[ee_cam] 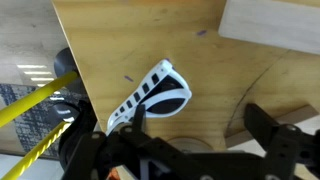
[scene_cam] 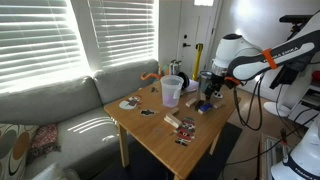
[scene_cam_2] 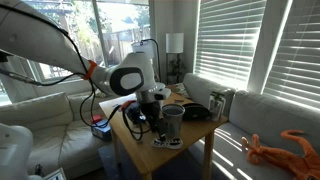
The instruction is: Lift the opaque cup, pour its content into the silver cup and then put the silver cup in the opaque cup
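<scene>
Opaque cup (scene_cam: 172, 92) upright on table (scene_cam: 150, 135); gripper (ee_cam: 195, 125) hovers nearby, fingers spread wide, apparently holding nothing.

The opaque cup (scene_cam: 172, 92) stands on the table (scene_cam: 150, 130), which sits beside the sofa (scene_cam: 60, 105).

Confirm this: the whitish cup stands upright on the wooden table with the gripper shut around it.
Not right: the gripper is open and holds nothing, as the wrist view shows. The whitish cup does stand upright on the wooden table, apart from the gripper.
</scene>
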Robot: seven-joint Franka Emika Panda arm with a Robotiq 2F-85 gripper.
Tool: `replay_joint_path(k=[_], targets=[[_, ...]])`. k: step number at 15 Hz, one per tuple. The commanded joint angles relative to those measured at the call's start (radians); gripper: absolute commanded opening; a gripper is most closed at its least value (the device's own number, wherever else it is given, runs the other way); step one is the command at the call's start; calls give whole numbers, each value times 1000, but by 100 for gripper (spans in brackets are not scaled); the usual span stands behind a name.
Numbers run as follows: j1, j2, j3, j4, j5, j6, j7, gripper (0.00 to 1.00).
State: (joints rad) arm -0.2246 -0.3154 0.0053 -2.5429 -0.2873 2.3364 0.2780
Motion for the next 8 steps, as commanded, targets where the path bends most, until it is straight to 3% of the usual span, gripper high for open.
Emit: replay_joint_path(k=[1, 8], targets=[[14, 0, -14, 2, -5, -4, 3, 100], [31, -39, -31, -9, 32, -13, -42, 100]])
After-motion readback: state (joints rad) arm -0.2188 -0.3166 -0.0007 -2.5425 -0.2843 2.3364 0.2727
